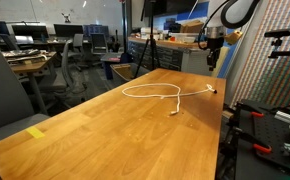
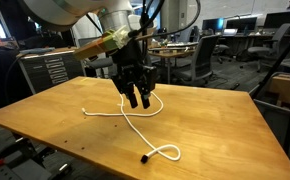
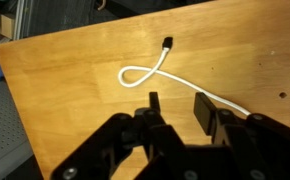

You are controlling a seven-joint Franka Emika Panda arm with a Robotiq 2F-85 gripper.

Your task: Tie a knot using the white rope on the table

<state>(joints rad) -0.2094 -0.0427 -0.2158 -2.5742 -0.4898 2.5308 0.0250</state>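
Fingers [image 3: 204, 110] on the gripper [image 2: 138, 100] are spread and empty above the white rope [image 3: 123, 76]. Looks limp and light, so I'd pinch near the dark tip [image 3: 167, 41].

A gray chair [image 1: 5, 95] stands near cluttered workbenches [image 1: 30, 60].

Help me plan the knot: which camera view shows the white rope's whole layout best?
An exterior view, where the white rope lies whole and uncovered, though small. In an exterior view nearer it, the gripper hides part of its middle. The wrist view shows only one loop and a dark tip, beyond the fingers.
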